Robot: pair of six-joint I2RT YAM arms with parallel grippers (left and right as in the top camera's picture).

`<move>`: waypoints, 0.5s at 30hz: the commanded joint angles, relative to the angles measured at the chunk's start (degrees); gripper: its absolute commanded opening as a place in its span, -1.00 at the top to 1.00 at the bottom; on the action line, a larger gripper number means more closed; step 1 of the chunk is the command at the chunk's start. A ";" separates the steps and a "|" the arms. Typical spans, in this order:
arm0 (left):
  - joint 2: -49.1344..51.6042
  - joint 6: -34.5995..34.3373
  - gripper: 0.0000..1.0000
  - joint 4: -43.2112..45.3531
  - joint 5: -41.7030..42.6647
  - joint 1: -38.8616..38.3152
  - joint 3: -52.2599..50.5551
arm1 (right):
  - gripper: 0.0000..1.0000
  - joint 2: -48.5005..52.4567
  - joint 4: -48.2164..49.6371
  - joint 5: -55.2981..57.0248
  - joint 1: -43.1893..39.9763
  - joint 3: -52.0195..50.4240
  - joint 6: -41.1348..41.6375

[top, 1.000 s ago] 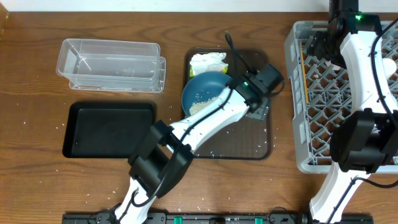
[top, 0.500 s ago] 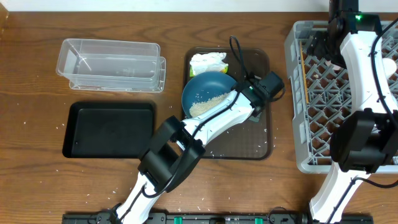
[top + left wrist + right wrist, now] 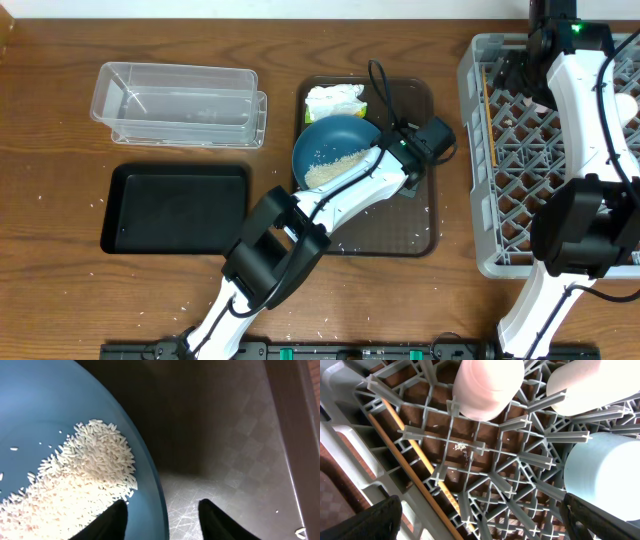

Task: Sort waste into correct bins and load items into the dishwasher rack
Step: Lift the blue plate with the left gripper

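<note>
The dark blue plate [image 3: 330,138] sits on the brown serving tray [image 3: 420,220] and holds a heap of white rice [image 3: 328,168]. In the left wrist view the rice [image 3: 85,475] lies left of the plate's rim [image 3: 155,485]. My left gripper [image 3: 162,520] is open and straddles that rim, one finger over the plate and one over the tray; it also shows in the overhead view [image 3: 402,180]. The crumpled napkin [image 3: 333,99] lies behind the plate. My right gripper [image 3: 485,520] is open and empty over the dishwasher rack [image 3: 478,110]. Below it are the pink cup [image 3: 487,385], white cup [image 3: 580,385], light blue bowl [image 3: 605,475] and chopsticks [image 3: 415,455].
The clear tub [image 3: 180,100] stands at the back left, with the black tray [image 3: 175,208] in front of it. Loose rice grains are scattered on the table [image 3: 60,250] and the serving tray. The left arm lies across the plate's front.
My left wrist has shifted a little right and toward the plate's right rim. The right arm has not moved.
</note>
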 commanded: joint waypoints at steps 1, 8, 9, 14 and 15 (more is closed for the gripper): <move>-0.07 -0.33 0.10 0.07 -1.20 0.13 -0.74 | -0.98 -1.20 -0.04 0.42 -0.04 -0.17 1.01; -0.09 -0.31 0.27 -0.20 -5.79 0.00 -0.74 | -0.99 -1.20 -0.04 0.42 -0.04 -0.17 1.01; -0.09 -0.24 0.29 -0.44 -6.49 0.00 -0.74 | -0.99 -1.20 -0.04 0.42 -0.04 -0.17 1.01; -0.09 -0.31 0.47 -1.46 -6.73 -0.09 -0.74 | -0.99 -1.20 -0.04 0.42 -0.04 -0.20 1.01; -0.09 -0.31 0.47 -1.46 -6.73 -0.20 -0.74 | -0.98 -1.20 -0.04 0.42 -0.04 -0.17 1.01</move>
